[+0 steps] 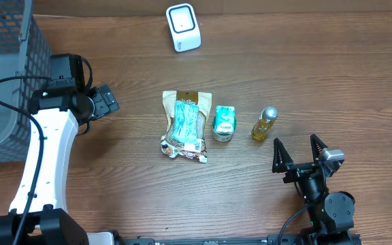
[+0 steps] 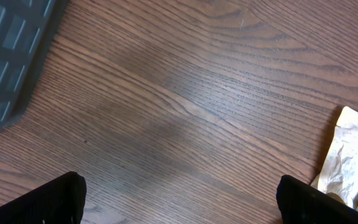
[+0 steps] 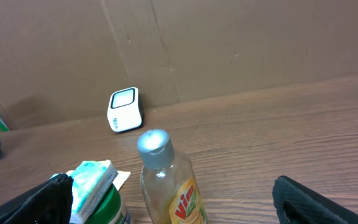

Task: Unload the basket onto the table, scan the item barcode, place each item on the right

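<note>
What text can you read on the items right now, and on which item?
"Vim": yellow label of the clear silver-capped plastic bottle.
Brown paper pouch with teal panel: print too small to read.
Small green-and-white can: label blurred.
White boxy scanner: no readable text.

Before me three items sit in a row. The paper snack bag (image 1: 186,125) lies flat on my left, its teal-and-white label facing up. Just beside it stands a small green tub (image 1: 224,123) with a teal-and-white top. Near that, the clear bottle (image 1: 265,123) of yellow liquid stands upright, silver cap on. The white scanner (image 1: 183,27) stands well apart, at the far edge.
</note>
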